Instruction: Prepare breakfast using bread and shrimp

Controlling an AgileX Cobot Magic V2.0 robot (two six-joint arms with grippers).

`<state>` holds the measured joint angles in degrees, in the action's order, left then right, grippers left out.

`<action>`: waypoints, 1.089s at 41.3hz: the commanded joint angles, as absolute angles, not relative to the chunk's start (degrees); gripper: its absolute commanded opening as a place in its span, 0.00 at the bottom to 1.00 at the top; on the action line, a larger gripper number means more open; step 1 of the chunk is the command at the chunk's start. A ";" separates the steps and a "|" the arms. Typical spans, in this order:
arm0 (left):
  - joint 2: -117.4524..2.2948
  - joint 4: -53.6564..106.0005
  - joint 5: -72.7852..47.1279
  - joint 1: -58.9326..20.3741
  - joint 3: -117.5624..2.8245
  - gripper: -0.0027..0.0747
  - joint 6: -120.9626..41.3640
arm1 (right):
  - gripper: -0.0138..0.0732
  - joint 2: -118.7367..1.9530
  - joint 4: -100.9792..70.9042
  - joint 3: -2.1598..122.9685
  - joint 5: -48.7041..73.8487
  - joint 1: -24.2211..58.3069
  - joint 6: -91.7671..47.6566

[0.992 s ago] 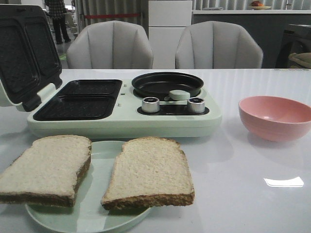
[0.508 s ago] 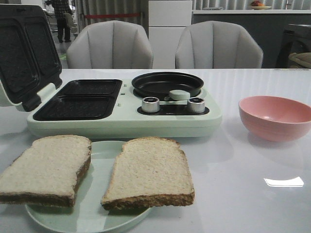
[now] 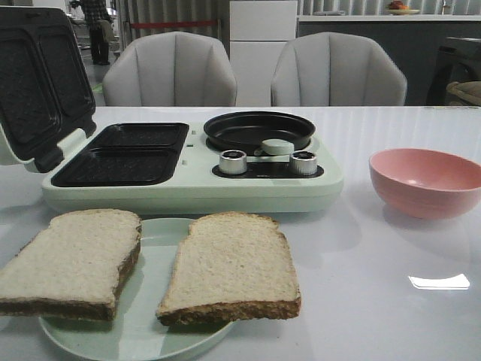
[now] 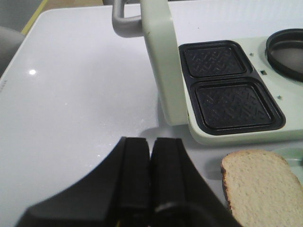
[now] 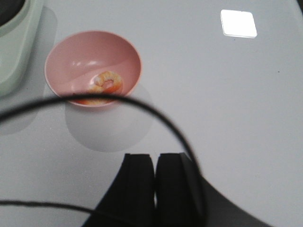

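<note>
Nothing moved on your table since the earlier frames.
You kept both grippers, left (image 4: 150,163) and right (image 5: 155,177), closed and empty; soft bread (image 3: 231,265) lay on the plate (image 3: 154,335), slippery shrimp (image 5: 107,83) in the bowl (image 5: 124,52); grip a crust edge.

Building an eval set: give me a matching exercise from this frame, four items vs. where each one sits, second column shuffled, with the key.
Column 1
1. bread
2. shrimp
3. round black pan
4. left gripper

Column 2
A. in the pink bowl
B. on the pale green plate
C. shut, above bare table beside the cooker
D. on the cooker's right half, behind the knobs

Pairs: 1-B, 2-A, 3-D, 4-C
</note>
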<state>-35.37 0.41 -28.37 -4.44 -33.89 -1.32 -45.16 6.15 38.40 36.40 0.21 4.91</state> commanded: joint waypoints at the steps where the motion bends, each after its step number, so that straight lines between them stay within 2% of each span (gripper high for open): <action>1: -36.82 1.09 -24.60 -4.31 -35.59 0.16 -0.89 | 0.36 -46.39 7.19 39.94 33.48 0.00 4.41; 10: -37.95 1.09 -24.82 -4.31 -35.59 0.17 -0.89 | 0.36 -46.80 7.60 39.94 33.77 0.00 4.41; 13: -37.95 1.09 -24.72 -4.31 -35.59 0.20 -0.89 | 0.38 -46.80 8.24 39.94 34.23 0.00 4.41; 15: -37.95 1.09 -24.72 -4.31 -35.59 0.27 -0.89 | 0.43 -46.80 8.25 39.94 34.64 0.00 4.41; 20: -37.95 1.09 -24.72 -4.31 -35.59 0.53 -0.89 | 0.71 -46.80 8.25 39.94 35.18 0.00 4.41; 24: -37.95 1.09 -24.72 -4.31 -35.59 0.67 -0.89 | 0.85 -46.80 8.25 39.94 35.25 0.00 4.41; 27: -37.95 1.09 -24.72 -4.31 -35.59 0.69 -0.89 | 0.86 -46.80 8.25 39.94 35.25 0.00 4.41; 40: -37.95 -2.55 -24.83 -5.08 -35.59 0.70 -1.16 | 0.86 -46.80 8.19 39.94 35.46 0.00 4.41; 45: -37.95 -4.42 -24.73 -9.15 -35.69 0.78 -1.16 | 0.86 -46.80 8.19 39.94 35.70 0.00 4.41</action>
<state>-37.73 -3.09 -28.90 -6.51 -33.89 -1.32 -46.91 6.78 38.28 38.66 0.21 4.91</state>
